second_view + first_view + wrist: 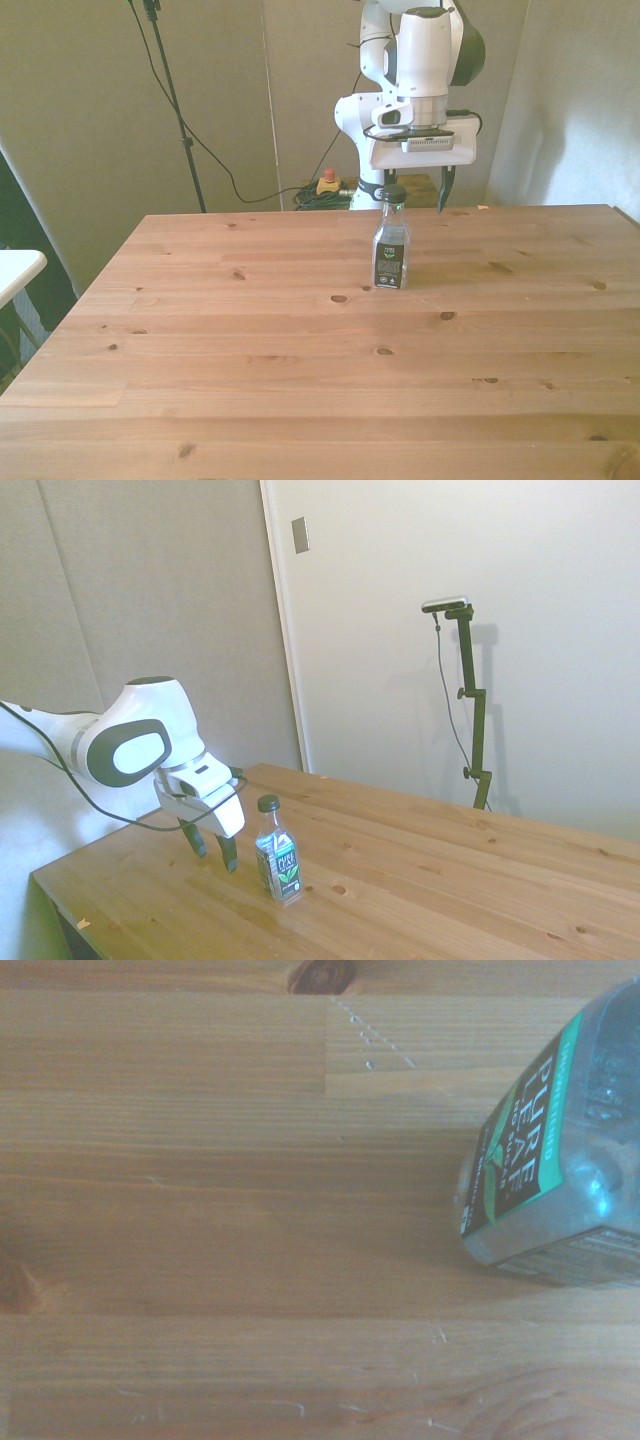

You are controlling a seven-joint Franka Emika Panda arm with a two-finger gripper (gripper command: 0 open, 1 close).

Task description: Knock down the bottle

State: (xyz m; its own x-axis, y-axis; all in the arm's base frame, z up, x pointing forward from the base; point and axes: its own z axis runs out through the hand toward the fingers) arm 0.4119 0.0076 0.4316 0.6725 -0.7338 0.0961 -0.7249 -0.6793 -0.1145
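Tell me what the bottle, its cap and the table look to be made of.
Bottle: clear plastic by the look, glossy and see-through above a dark printed label with green edging; glass can't be ruled out.
Cap: dark, opaque, probably plastic, matte.
Table: light wooden planks, likely pine, with visible grain, knots and seams; smooth, low sheen.

Upright bottle (277, 861), gripper (213, 851) spread beside it
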